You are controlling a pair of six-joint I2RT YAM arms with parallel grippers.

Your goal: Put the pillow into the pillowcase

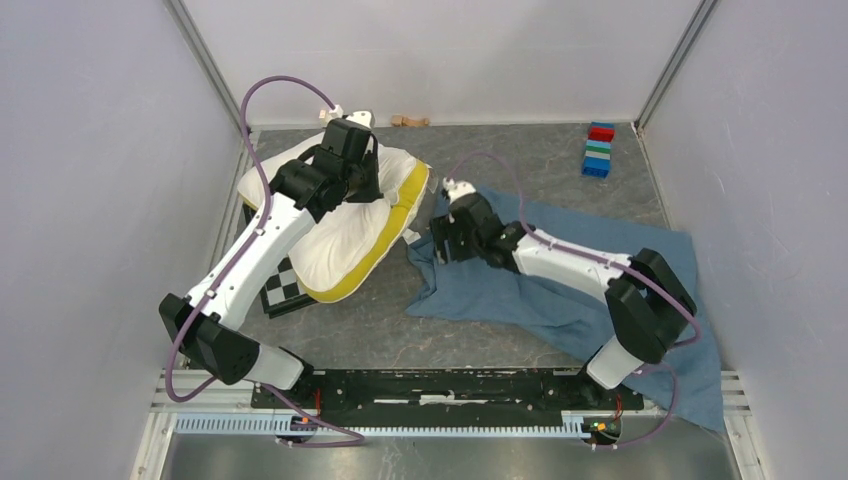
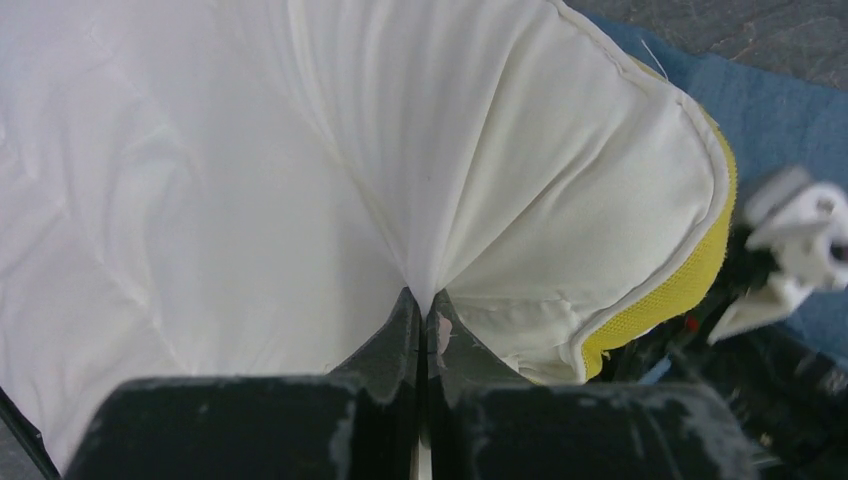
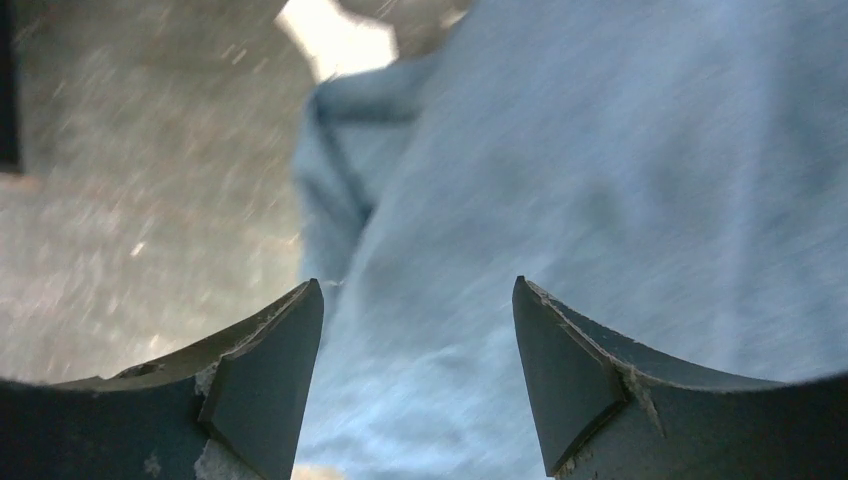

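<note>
The cream-white pillow [image 1: 352,232] with its yellow band [image 1: 392,232] lies at the left middle of the table, its right end tilted up. My left gripper [image 1: 358,182] is shut on a pinch of the pillow's white cover [image 2: 420,200]; the fabric puckers into the closed fingertips [image 2: 424,298]. The dusty-blue pillowcase [image 1: 560,290] lies wrinkled on the right, spreading to the near right edge. My right gripper [image 1: 440,240] is open just above the pillowcase's left end [image 3: 560,180], holding nothing; that view is motion-blurred.
A black-and-white checkerboard [image 1: 283,285] lies partly under the pillow's near side. A stack of coloured blocks [image 1: 598,150] stands at the back right. A small tan object [image 1: 409,121] lies by the back wall. Grey walls close in both sides.
</note>
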